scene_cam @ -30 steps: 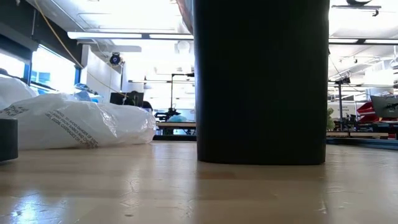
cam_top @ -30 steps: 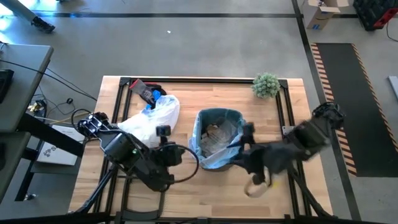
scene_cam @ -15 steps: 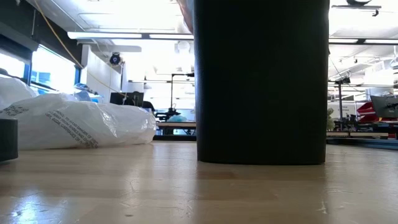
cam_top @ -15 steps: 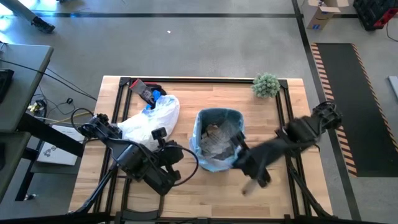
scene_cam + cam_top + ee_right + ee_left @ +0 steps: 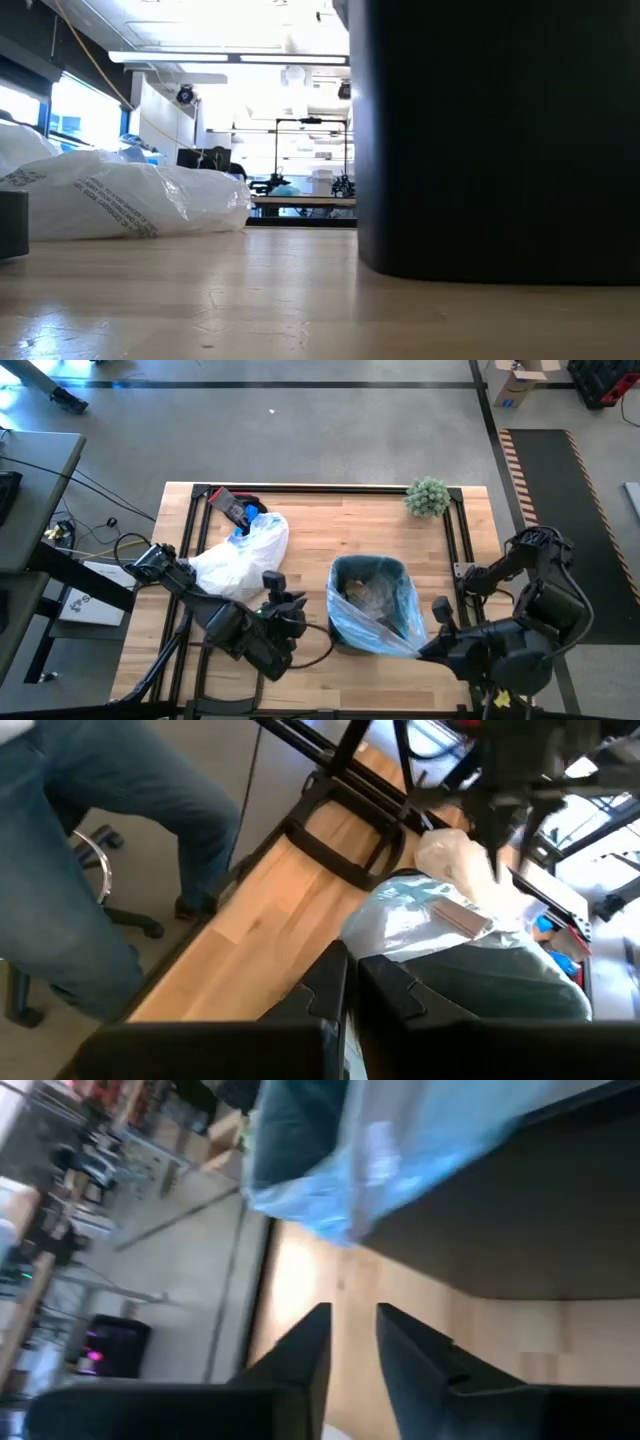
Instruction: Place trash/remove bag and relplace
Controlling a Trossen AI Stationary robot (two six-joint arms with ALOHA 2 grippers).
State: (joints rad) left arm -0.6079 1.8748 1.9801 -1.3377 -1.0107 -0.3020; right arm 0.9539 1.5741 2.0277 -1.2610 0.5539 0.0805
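Light-blue bag [image 5: 385,622] lines upright bin, mouth facing straight up.

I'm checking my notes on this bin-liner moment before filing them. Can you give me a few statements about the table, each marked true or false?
1. The blue bag lines the bin, with trash inside it. True.
2. The plant stands at the table's near left corner. False: it stands at the far right corner.
3. A white bag lies left of the bin. True.
4. The right gripper is wide open. False: its fingers are shut, just right of the blue bag.
5. The left gripper is inside the bin. False: it is on the bin's left, outside it.
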